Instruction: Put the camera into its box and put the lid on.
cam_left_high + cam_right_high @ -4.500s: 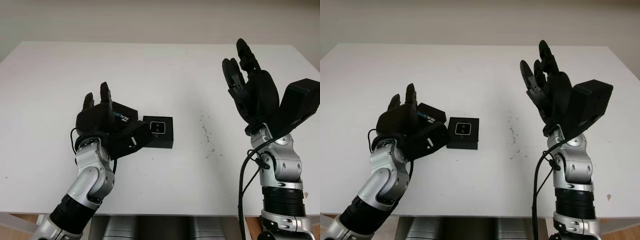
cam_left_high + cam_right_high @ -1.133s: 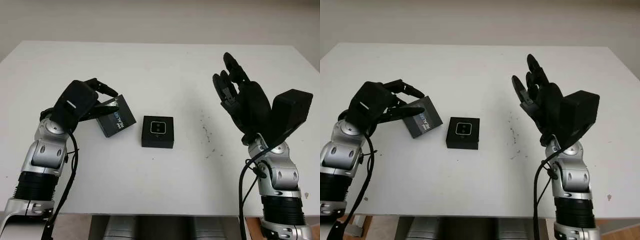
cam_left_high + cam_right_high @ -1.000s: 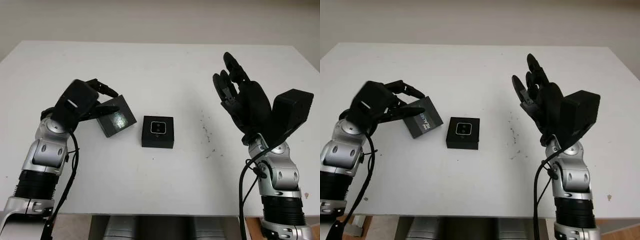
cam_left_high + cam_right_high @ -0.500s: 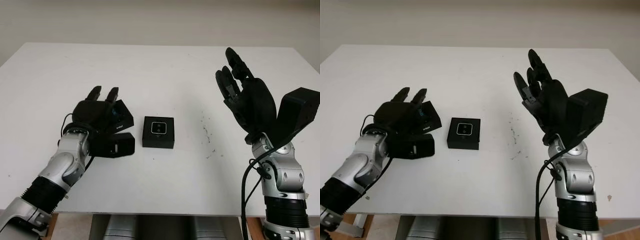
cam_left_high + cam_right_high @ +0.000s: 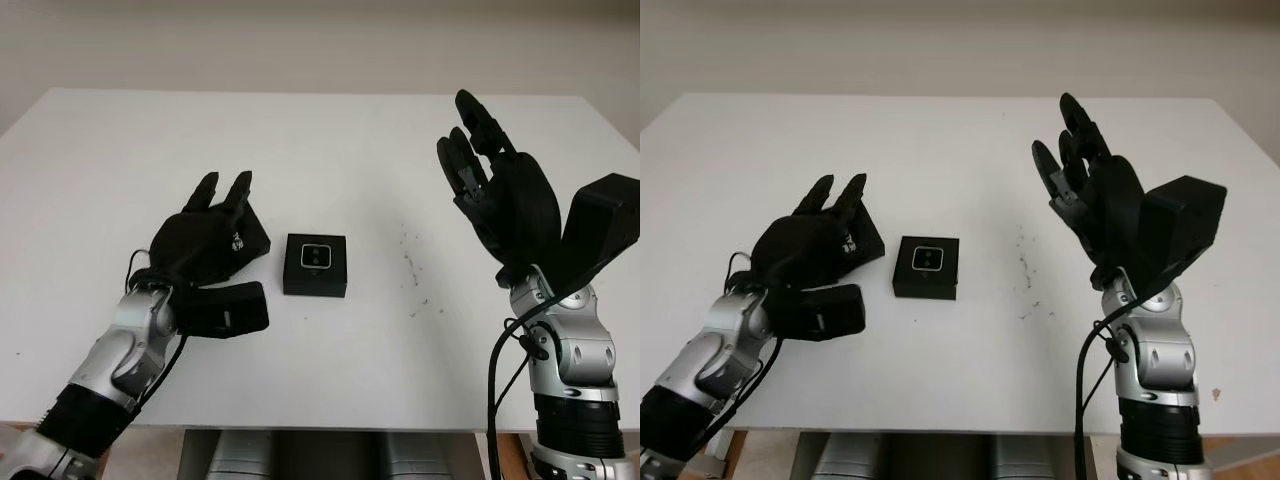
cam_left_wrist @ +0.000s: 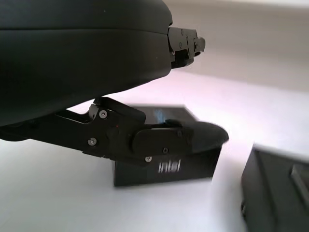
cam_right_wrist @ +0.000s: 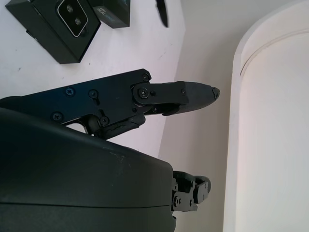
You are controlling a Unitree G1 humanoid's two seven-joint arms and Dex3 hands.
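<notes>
Wide white tabletop (image 5: 320,140) fills the frame, and the big black right hand (image 5: 495,195) is up at the right of the picture, palm toward the middle, holding nothing, open and idle in the air. Over at centre-left, the black left hand (image 5: 205,250) hovers open by the small black rectangular lid with the printed logo (image 6: 166,164); its fingers reach over the lid's top, thumb low beside it, but it isn't pinching the lid. The lid sits on the tabletop, just beside the open black square box (image 5: 316,265) at mid-frame, not touching it as far as I can see. Inside that box, the little dark camera with its pale-rimmed face (image 5: 316,256) is seated flat, lens face pointing straight up; it looks nearly square, so no clear long axis. The lid's longer side runs slanted, from lower left toward upper right. So the camera's in, lid's next, I'd say. To do it well: grip the lid by its opposite side walls, lift clear, turn it square to the box edges, then lower level.
</notes>
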